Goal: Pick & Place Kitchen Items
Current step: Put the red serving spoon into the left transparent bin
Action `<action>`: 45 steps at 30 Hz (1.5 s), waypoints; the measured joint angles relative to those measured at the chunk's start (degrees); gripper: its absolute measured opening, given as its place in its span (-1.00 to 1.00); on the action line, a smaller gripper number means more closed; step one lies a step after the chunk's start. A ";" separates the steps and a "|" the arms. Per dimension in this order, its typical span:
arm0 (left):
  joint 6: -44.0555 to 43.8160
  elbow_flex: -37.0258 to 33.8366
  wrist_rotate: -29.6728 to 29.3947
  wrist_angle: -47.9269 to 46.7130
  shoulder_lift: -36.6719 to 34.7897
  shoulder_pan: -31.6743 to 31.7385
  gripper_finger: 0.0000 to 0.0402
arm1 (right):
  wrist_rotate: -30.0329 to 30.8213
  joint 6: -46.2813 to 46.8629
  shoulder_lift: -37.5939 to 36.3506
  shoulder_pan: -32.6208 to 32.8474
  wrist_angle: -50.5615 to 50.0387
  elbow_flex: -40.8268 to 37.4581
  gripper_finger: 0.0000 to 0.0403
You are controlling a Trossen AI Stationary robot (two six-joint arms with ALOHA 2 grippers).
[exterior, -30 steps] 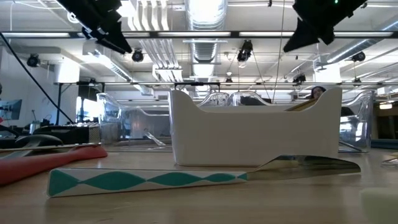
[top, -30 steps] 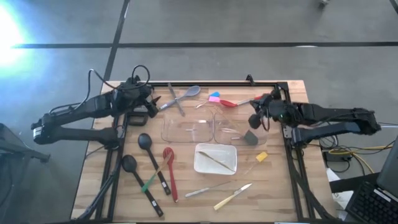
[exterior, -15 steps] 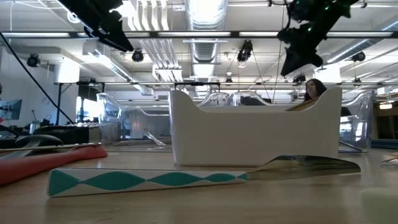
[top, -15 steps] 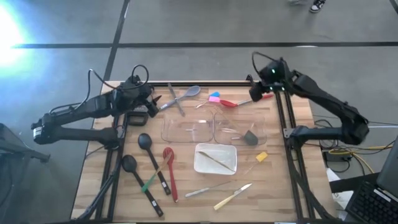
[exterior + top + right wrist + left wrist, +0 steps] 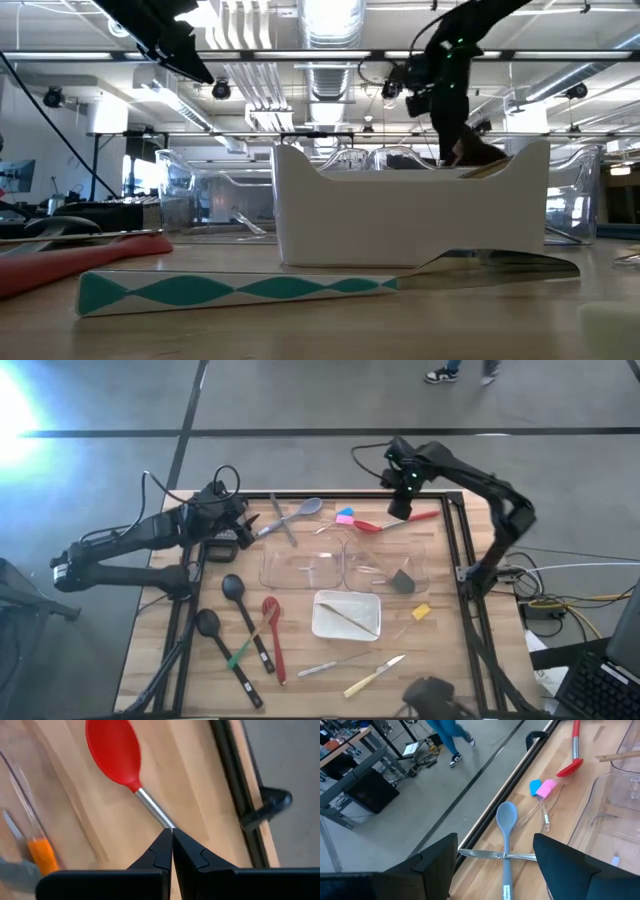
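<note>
High view: right tool (image 5: 400,510) hangs over the red spoon (image 5: 393,522) at the desk's far edge; the left waits well apart. Right wrist view: fingers pinched together, spoon handle running straight ahead.

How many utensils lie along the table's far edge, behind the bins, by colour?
Grey: 1, the grey spoon
Silver: 1, the metal utensil crossed under it
Blue: 1, the blue spatula
Pink: 1, the pink spatula
Red: 1, the red spoon
Total: 5
</note>
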 joint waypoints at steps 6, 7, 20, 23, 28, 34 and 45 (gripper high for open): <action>0.02 0.00 0.00 -0.30 0.00 0.02 0.33 | -0.50 -11.99 8.24 -0.03 -4.96 3.34 -0.96; 0.09 0.00 0.00 -0.49 0.00 0.01 0.33 | -0.46 -13.14 9.07 -0.03 -5.37 3.29 -0.96; 0.17 0.00 0.00 -0.58 0.02 0.00 0.33 | -0.35 -13.79 14.73 0.26 -7.04 2.90 -0.94; 0.23 0.00 0.00 -0.52 0.02 0.02 0.33 | -0.91 -13.73 15.79 0.48 -6.64 2.70 -0.87; 1.46 0.00 0.00 -0.49 0.02 0.00 0.33 | -2.75 -13.60 17.90 1.46 -6.17 2.51 -0.64; 2.36 0.00 0.00 -0.50 0.02 0.02 0.33 | -2.77 -14.51 19.87 2.32 -5.71 2.51 -0.34; 2.58 0.00 0.00 -0.52 0.02 0.02 0.33 | 1.08 -16.93 21.80 2.68 0.67 2.41 -0.13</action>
